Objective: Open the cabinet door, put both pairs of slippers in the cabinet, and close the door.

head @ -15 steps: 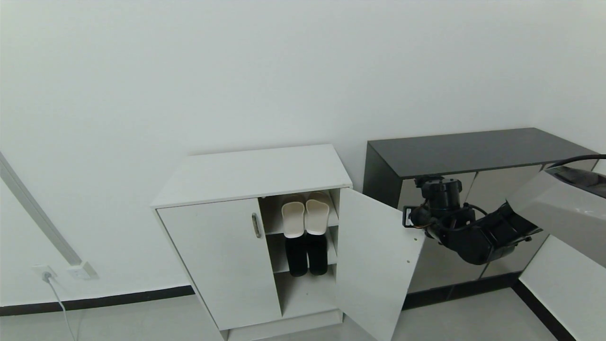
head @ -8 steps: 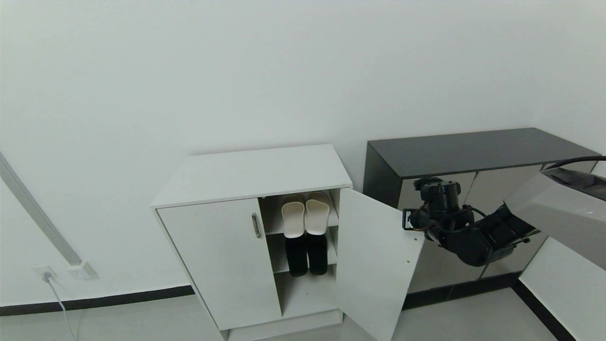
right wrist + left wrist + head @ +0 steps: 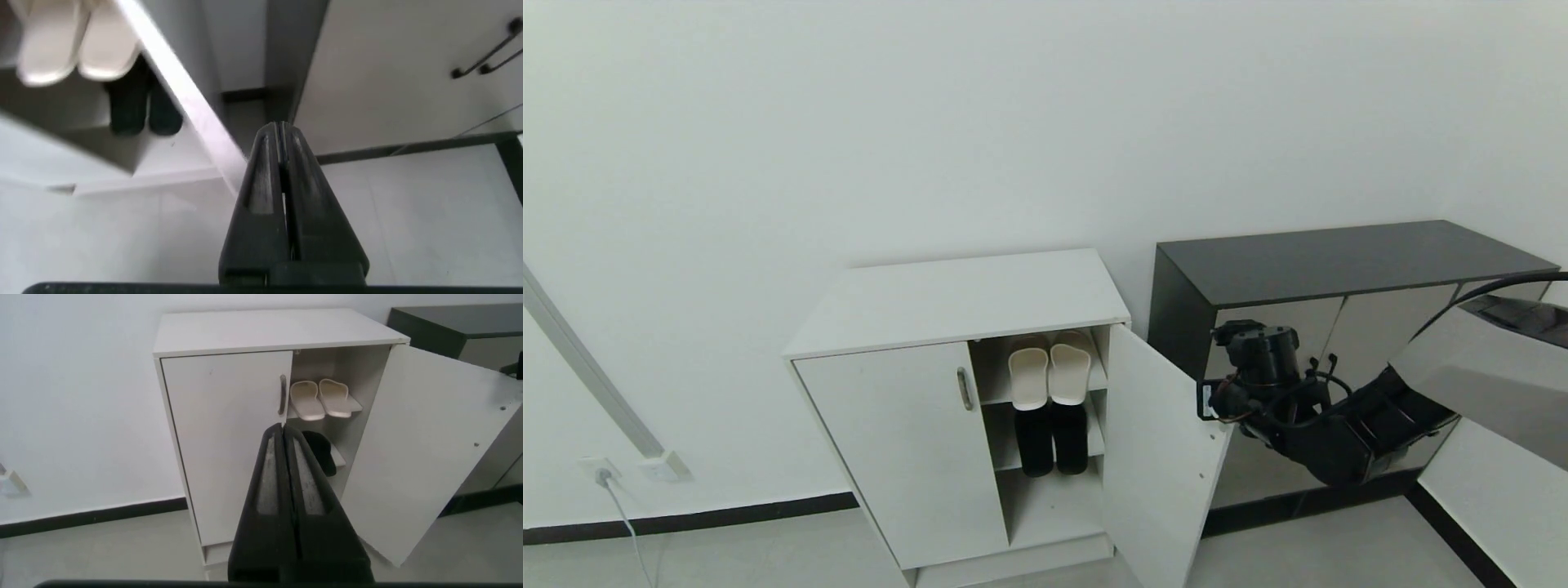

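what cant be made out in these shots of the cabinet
Head view: the closed left door hides whatever is behind it.
Head view: the open door is cut off at its bottom corner by the lower edge.
Left wrist view: the left gripper covers part of the black slippers.
Right wrist view: whether the right gripper touches the open door cannot be told.
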